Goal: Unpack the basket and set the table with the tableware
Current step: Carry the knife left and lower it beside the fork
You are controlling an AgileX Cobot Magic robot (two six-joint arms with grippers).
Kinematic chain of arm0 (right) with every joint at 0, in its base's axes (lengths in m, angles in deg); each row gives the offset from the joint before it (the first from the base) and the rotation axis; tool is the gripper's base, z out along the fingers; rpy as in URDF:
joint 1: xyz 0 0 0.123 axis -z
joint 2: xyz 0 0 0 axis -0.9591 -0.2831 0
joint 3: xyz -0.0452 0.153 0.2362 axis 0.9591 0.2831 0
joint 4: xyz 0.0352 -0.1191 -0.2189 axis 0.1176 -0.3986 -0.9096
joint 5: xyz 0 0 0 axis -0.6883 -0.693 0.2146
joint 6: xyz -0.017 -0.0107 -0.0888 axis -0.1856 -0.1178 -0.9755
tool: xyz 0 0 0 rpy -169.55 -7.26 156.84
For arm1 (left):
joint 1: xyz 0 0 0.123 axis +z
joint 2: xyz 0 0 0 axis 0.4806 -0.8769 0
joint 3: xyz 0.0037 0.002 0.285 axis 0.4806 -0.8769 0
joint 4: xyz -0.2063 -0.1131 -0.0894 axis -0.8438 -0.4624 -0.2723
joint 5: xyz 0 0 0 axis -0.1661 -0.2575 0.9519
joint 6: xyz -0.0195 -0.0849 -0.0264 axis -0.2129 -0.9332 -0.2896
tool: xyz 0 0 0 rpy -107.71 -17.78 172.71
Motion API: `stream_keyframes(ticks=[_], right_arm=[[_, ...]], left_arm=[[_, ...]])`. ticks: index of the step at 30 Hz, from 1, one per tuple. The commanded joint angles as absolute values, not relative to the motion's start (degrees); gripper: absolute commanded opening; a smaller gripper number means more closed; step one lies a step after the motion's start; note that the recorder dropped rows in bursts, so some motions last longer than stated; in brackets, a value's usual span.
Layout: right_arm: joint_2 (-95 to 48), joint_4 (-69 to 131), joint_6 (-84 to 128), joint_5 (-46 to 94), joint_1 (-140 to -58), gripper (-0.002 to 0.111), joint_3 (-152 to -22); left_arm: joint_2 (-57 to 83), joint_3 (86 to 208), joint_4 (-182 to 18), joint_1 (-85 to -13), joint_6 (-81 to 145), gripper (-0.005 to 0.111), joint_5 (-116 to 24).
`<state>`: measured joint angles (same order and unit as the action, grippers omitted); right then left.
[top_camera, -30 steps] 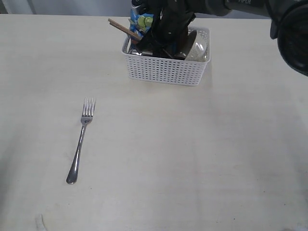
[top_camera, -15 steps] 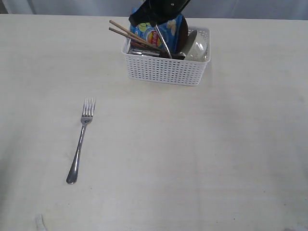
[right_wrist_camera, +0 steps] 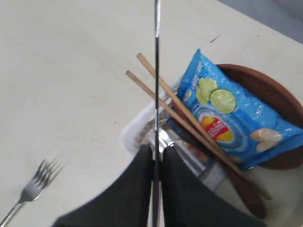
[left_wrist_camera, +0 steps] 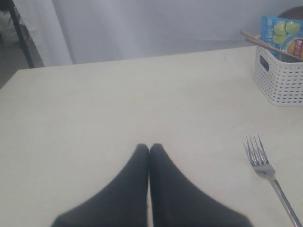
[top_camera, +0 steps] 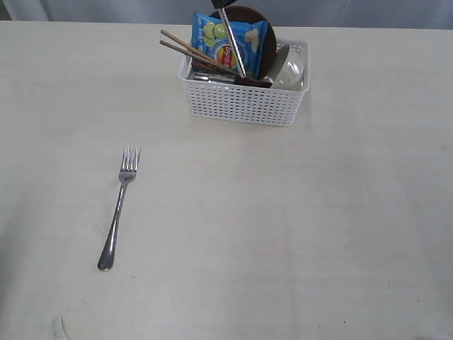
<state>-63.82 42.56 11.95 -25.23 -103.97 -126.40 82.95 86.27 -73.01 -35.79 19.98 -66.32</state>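
1. Step in hand, by judgement: drawing the knife (right_wrist_camera: 156, 71) up out of the basket (top_camera: 241, 103). Only one piece laid out so far: the fork (top_camera: 120, 205), flat on the counter (top_camera: 340, 234), well apart from the basket.
2. Right hand (right_wrist_camera: 157, 153): clamped on the knife, fingers pinching the thin steel from both sides. Knife steeply tilted in the exterior view, shiny lower end down at rim level, just in front of the chip bag (top_camera: 230, 39).
3. Left hand (left_wrist_camera: 149, 149): closed, gripping nothing, hovering over bare counter near the fork.
4. Next move calls for: a lift high enough to clear rim, bag and chopsticks (top_camera: 195, 49). Then a carry out over open counter, laying flat and letting go. Risk noted: snagging the bag or chopsticks on the way up.
5. Look of the knife: slim, shiny steel. Seen edge-on from the wrist, so which end is pinched is hard to tell; probably the blade.
6. Left in the basket: chopsticks leaning out over one end, brown plate (top_camera: 267, 32) upright behind the bag, white bowl (top_camera: 291, 71) at the other end.
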Motion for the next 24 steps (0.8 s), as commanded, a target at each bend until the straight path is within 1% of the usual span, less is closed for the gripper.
stream_keyframes(ticks=[1, 4, 9, 12, 14, 18, 21, 24], right_arm=[[-61.4, 49.6, 13.5, -30.8, -103.7, 0.0, -125.9], [-60.4, 59.2, 12.2, -32.9, -103.7, 0.0, -123.5], [-57.8, 78.4, 5.9, -32.6, -104.6, 0.0, -113.8], [-57.1, 91.1, 0.8, -30.0, -107.4, 0.0, -107.2], [-57.2, 98.3, -2.3, -25.8, -110.4, 0.0, -103.7], [-59.8, 100.2, -2.4, -16.2, -116.4, 0.0, -102.0], [-63.2, 103.3, -2.3, -13.9, -120.1, 0.0, -102.7], [-68.9, 107.0, -2.3, -12.3, -121.6, 0.0, -104.4]], left_arm=[[83.1, 86.1, -73.1, -36.1, 19.8, 0.0, -66.3], [83.1, 86.1, -73.1, -36.1, 19.8, 0.0, -66.3], [83.1, 86.1, -73.1, -36.1, 19.8, 0.0, -66.3], [83.1, 86.1, -73.1, -36.1, 19.8, 0.0, -66.3], [83.1, 86.1, -73.1, -36.1, 19.8, 0.0, -66.3], [83.1, 86.1, -73.1, -36.1, 19.8, 0.0, -66.3], [83.1, 86.1, -73.1, -36.1, 19.8, 0.0, -66.3], [83.1, 86.1, -73.1, -36.1, 19.8, 0.0, -66.3]])
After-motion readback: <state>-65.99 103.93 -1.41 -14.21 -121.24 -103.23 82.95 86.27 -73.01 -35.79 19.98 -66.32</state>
